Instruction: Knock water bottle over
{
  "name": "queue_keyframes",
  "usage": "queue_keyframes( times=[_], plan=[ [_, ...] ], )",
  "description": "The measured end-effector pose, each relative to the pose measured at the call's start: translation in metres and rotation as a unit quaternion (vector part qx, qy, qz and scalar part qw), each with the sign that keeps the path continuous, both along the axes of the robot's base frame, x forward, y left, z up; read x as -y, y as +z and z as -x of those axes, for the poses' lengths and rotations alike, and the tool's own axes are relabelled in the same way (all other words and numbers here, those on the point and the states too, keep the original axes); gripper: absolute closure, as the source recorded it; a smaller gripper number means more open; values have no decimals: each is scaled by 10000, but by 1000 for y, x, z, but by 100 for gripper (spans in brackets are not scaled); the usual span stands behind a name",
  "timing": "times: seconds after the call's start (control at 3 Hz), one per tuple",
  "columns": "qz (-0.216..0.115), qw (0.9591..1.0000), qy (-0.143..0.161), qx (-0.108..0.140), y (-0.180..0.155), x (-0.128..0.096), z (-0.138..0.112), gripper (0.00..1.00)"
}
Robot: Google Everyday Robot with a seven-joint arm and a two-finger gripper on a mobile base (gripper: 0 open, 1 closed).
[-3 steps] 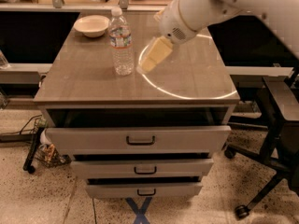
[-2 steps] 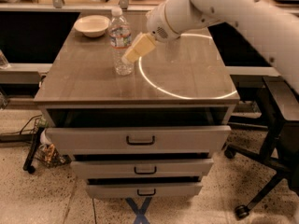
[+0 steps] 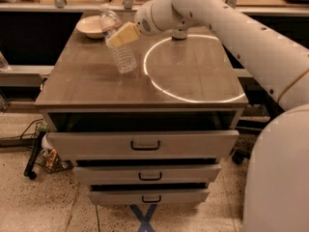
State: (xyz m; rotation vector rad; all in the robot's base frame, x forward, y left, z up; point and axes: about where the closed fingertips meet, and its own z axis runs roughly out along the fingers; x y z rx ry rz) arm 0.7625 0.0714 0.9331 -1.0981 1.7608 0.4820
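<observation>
The water bottle (image 3: pixel 119 50) is a clear ribbed plastic bottle with a white cap. It stands on the brown cabinet top (image 3: pixel 96 83) just left of the middle and leans to the left, its cap towards the bowl. My gripper (image 3: pixel 121 35) has tan fingers and reaches in from the right on a white arm. It presses against the bottle's upper half, over the label.
A white bowl (image 3: pixel 91 26) sits at the back left corner, just behind the bottle. A bright ring of light (image 3: pixel 193 98) marks the right part of the top. Three drawers (image 3: pixel 145 146) hang open below. Shelving runs along the back.
My gripper has swept left across the top and reached the bottle. The bottle, upright before, now tips to the left.
</observation>
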Motion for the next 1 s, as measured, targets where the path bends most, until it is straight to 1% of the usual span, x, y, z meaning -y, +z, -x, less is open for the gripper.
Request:
queue_keyframes(
  times=[0.33,0.67,1.0],
  plan=[
    [-297,9992,-237,-118,5,-15,-25,0],
    [-347,9980,-498,-178,-1,-5,-36,0],
    [-287,9974,-641,-188,-10,13,-36,0]
  ],
)
